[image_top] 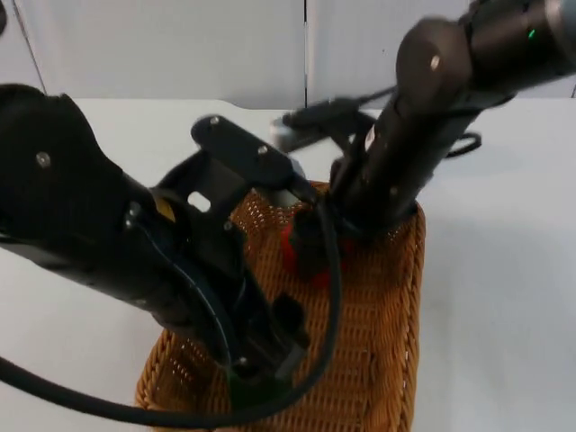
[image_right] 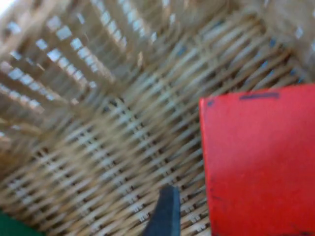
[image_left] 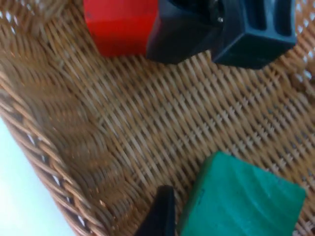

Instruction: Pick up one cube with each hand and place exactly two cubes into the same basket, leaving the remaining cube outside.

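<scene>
Both arms reach down into the brown wicker basket (image_top: pixel 382 360). My left gripper (image_top: pixel 263 373) is low at the basket's near end, part open at a green cube (image_top: pixel 252 394). In the left wrist view the green cube (image_left: pixel 241 199) sits against a black fingertip (image_left: pixel 161 216), on the weave. My right gripper (image_top: pixel 310 241) is at the basket's far end, part open at a red cube (image_top: pixel 295 256). The right wrist view has the red cube (image_right: pixel 256 162) beside a black fingertip (image_right: pixel 165 214) over the basket floor (image_right: pixel 98 128). The left wrist view also takes in the red cube (image_left: pixel 118 24) and the right gripper (image_left: pixel 221 29).
The basket's woven walls (image_left: pixel 44 113) rise close around both grippers. White table top (image_top: pixel 504 270) lies open to the right of the basket and behind it, up to the grey wall (image_top: pixel 180 45). The two arms stand near each other over the basket.
</scene>
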Controlling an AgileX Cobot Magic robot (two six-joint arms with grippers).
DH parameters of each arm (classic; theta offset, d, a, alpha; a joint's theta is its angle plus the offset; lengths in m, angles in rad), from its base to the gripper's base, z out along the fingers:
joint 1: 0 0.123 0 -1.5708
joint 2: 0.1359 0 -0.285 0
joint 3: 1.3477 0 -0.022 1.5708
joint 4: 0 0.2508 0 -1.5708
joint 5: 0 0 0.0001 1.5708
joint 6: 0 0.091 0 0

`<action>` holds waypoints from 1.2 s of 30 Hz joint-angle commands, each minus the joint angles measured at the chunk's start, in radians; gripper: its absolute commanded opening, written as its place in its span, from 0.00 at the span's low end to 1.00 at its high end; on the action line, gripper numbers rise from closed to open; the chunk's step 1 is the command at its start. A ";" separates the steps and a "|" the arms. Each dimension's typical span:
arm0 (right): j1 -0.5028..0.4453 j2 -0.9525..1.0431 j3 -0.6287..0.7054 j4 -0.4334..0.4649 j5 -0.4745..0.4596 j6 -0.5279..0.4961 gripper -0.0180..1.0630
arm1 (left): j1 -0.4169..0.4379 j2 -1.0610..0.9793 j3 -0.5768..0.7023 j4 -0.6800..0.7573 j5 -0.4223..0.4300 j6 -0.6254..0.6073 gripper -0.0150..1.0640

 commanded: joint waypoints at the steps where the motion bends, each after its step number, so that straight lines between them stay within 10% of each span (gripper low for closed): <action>1: 0.005 -0.079 -0.001 0.006 -0.002 -0.005 0.70 | -0.003 -0.038 0.005 -0.004 -0.001 0.001 0.76; 22: 0.005 -0.567 0.001 -0.001 0.087 -0.005 0.70 | -0.003 -0.435 0.005 -0.002 0.065 0.001 0.76; 36: 0.005 -0.822 0.319 0.005 0.001 0.000 0.70 | -0.003 -0.744 0.005 -0.002 0.211 -0.009 0.76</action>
